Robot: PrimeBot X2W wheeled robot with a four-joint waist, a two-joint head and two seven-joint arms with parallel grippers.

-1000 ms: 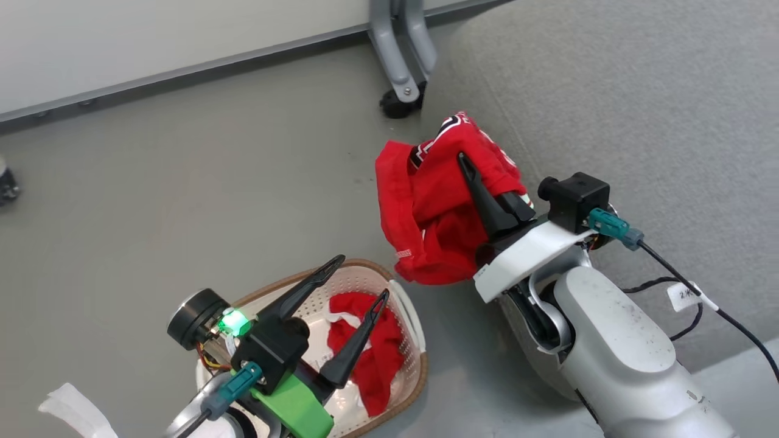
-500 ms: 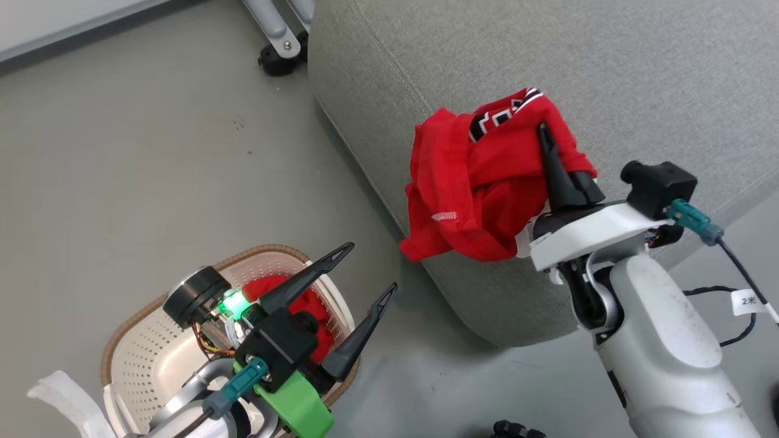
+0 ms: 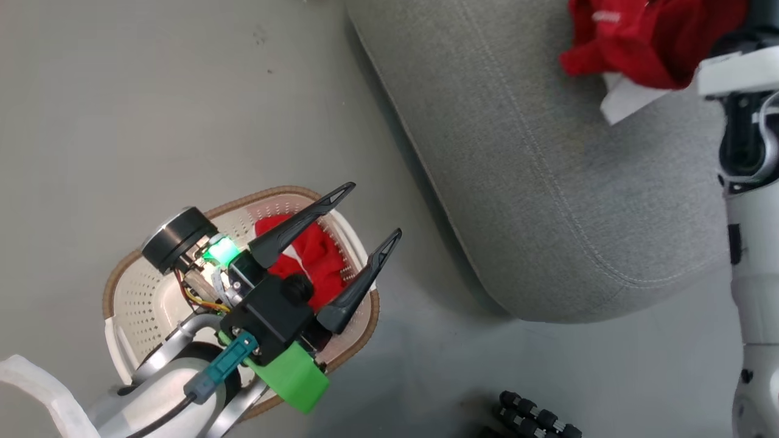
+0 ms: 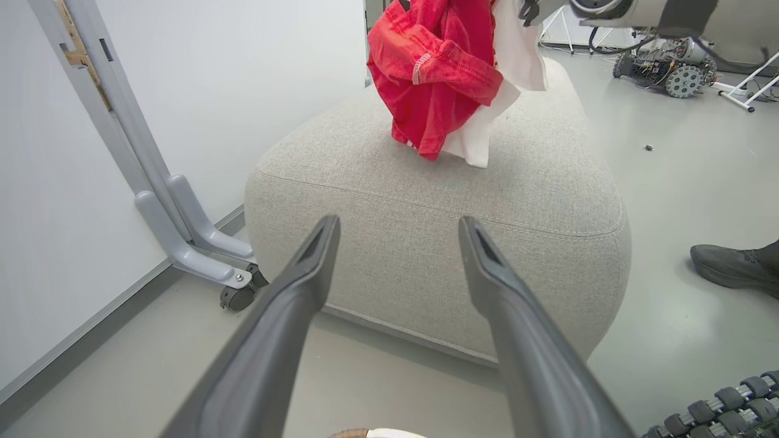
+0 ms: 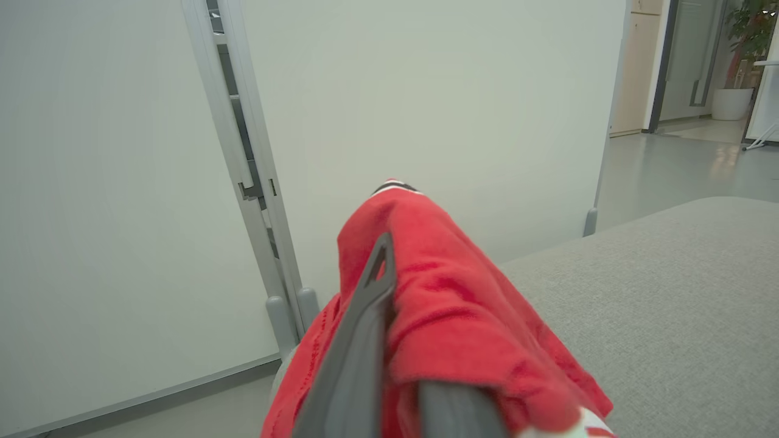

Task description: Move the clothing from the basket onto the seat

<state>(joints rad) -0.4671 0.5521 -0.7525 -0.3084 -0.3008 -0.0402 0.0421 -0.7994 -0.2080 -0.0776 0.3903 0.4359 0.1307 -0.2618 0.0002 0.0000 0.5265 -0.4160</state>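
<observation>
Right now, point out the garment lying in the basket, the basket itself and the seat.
garment in the basket point(image 3: 316, 261): head view, bunched red middle.
basket point(image 3: 268, 192): head view, brown rim.
seat point(image 3: 548, 201): head view, grey top.

Robotics lab: partition panels point(image 5: 426, 91), wheeled chassis point(image 4: 666, 68)

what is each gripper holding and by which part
The right gripper is shut on a bunched fold of the soft bright-red garment with white trim; which part cannot be told. The open left gripper holds nothing.

Left gripper point(image 3: 375, 208) spread, right gripper point(image 5: 387, 261) clamped
</observation>
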